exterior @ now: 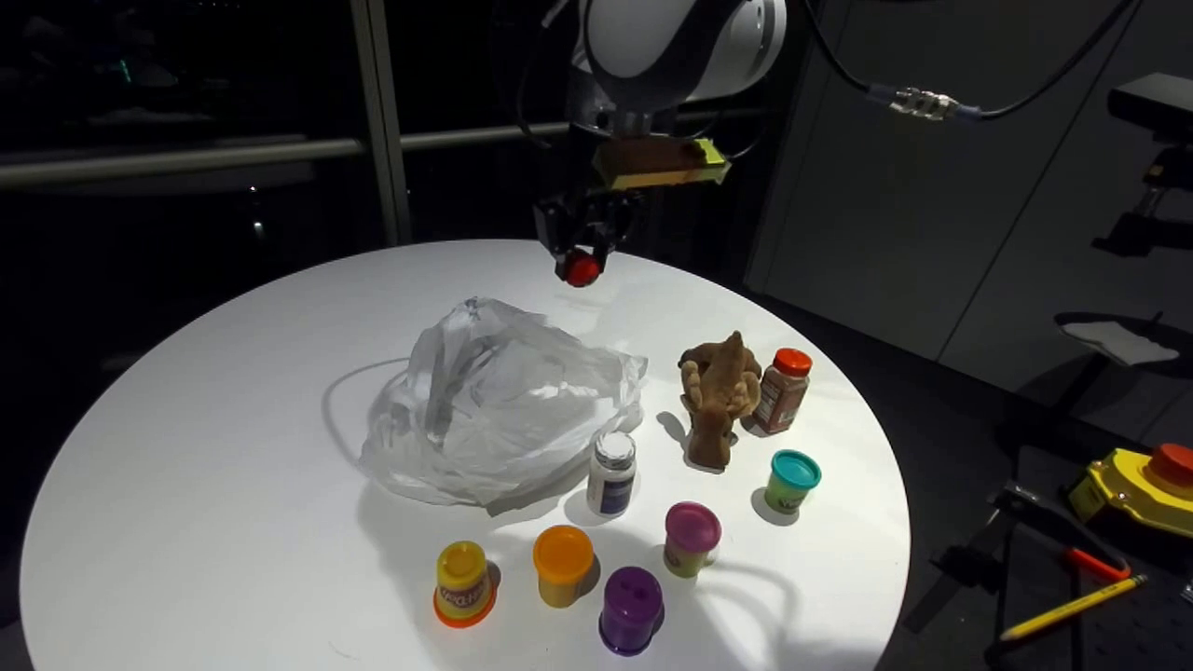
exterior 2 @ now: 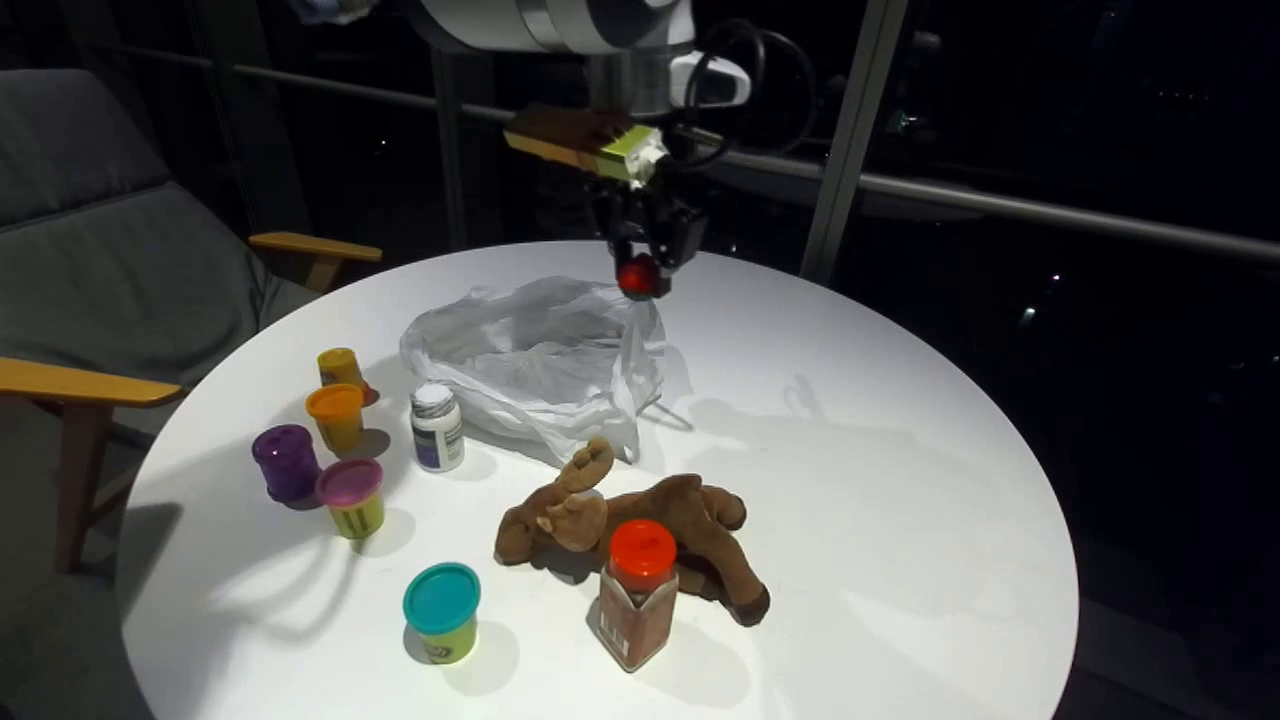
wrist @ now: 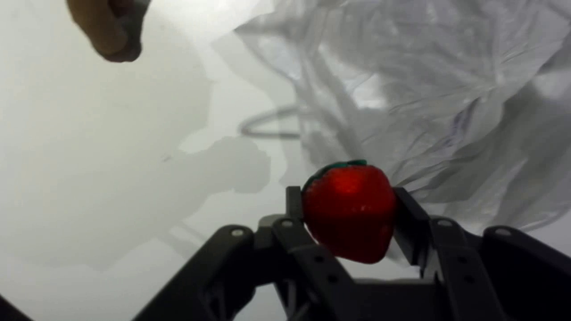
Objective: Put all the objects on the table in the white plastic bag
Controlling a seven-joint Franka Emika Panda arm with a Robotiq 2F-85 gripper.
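Crumpled on a large round white table point(exterior: 233, 447), a translucent white plastic bag point(exterior: 522, 401). Aloft near the edge of the bag, a black gripper point(wrist: 348, 203), clamped from both sides on a red strawberry-shaped piece point(wrist: 352, 223) with a green top; hard to tell whether directly over the bag. Just beside the bag in both exterior views, a small upright white bottle point(exterior: 611, 475). Farther out on this side of the bag, a yellow cup point(exterior: 462, 582) with an orange rim at its base, an orange cup point(exterior: 561, 564), a purple cup point(exterior: 631, 606) and a pink-lidded cup point(exterior: 690, 538). Near the bag, around from the bottle, a brown plush moose point(exterior 2: 680, 510), lying down. Farther from the bag, just beyond the moose, an upright red-capped jar point(exterior 2: 640, 600); well apart from the bag, a teal-lidded cup point(exterior 2: 443, 610). In the wrist view, folds of the bag just past the strawberry-shaped piece. Off the table, well apart from the bag in an exterior view, a gray chair point(exterior 2: 110, 250) with wooden arms.
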